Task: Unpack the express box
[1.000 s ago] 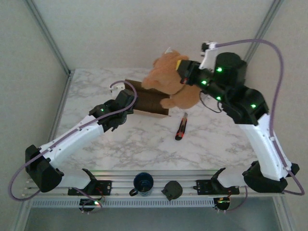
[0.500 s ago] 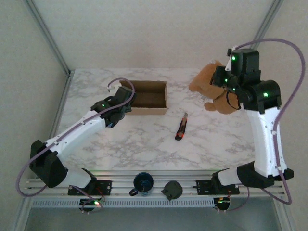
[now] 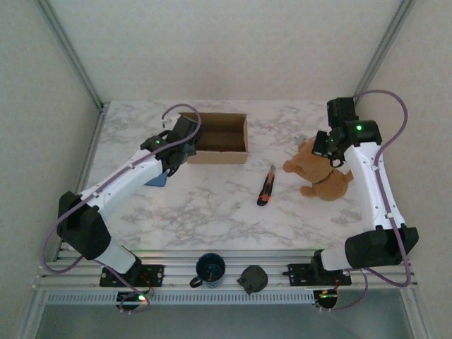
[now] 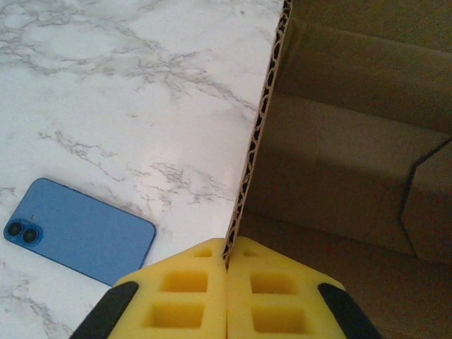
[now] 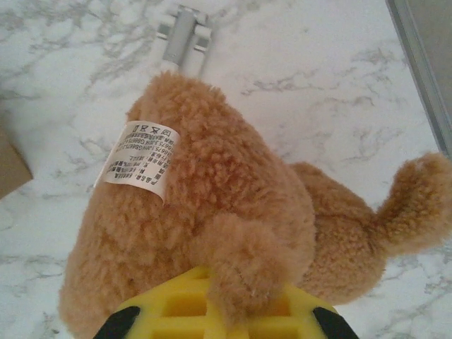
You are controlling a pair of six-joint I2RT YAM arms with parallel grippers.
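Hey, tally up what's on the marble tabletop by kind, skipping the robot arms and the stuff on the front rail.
express box: 1
plush bear: 1
utility knife: 1
blue phone: 1
small silver object: 1
Total: 5

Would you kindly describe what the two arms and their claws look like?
The left arm and right arm have white links with black joints and bases, small green lights, and a purple cable looping along each. The left claw and right claw have yellow, grid-moulded fingers with black outer sides.
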